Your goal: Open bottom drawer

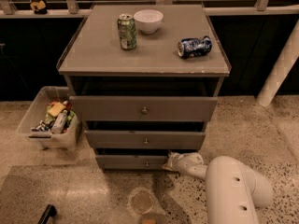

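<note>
At right edge of bottom drawer (pixel 131 162): gripper (pixel 171 162), grasp state unclear; speckled floor (pixel 233 129) stretches rightward.

One cabinet (pixel 93 55) holds three drawers: the top drawer (pixel 112 108), the middle drawer (pixel 117 139) and the bottom drawer (pixel 119 162). Each has one round knob (pixel 144 110), three knobs in all. On top are two cans, a green can (pixel 126 31) on the left and a blue can (pixel 194 46) on the right, and one bowl (pixel 148 21) at the far edge. One bin (pixel 42 141) sits on the floor at left. One arm (pixel 233 190) ends in one gripper (pixel 172 161), at the bottom drawer's right end.
</note>
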You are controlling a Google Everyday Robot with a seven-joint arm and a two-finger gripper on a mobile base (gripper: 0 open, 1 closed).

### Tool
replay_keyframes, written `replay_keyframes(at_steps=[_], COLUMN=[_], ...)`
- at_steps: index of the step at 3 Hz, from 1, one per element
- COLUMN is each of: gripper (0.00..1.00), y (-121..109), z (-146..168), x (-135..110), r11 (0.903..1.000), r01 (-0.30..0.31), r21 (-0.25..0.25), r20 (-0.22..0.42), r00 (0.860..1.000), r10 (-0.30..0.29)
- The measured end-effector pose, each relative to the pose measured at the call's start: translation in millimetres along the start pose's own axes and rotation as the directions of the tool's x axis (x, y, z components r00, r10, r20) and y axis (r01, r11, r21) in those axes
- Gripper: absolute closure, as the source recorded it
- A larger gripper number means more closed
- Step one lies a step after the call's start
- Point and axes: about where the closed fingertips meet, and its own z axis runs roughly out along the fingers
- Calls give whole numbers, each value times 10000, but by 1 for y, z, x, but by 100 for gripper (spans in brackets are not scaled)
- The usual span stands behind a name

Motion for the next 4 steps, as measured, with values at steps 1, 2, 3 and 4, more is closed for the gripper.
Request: replay_keyframes(at_steps=[1,2,3,4], gripper=[64,87,100,100], y=[0,0,-2,-5], z=[0,0,-4,-3], x=[0,0,-2,-3], r11=[10000,10000,10000,9999], r01=[0,0,1,103], r21=[0,-1,-1,6], r20=[0,0,0,-83], r00=[10000,10000,10000,9999], r10=[0,0,-1,-103])
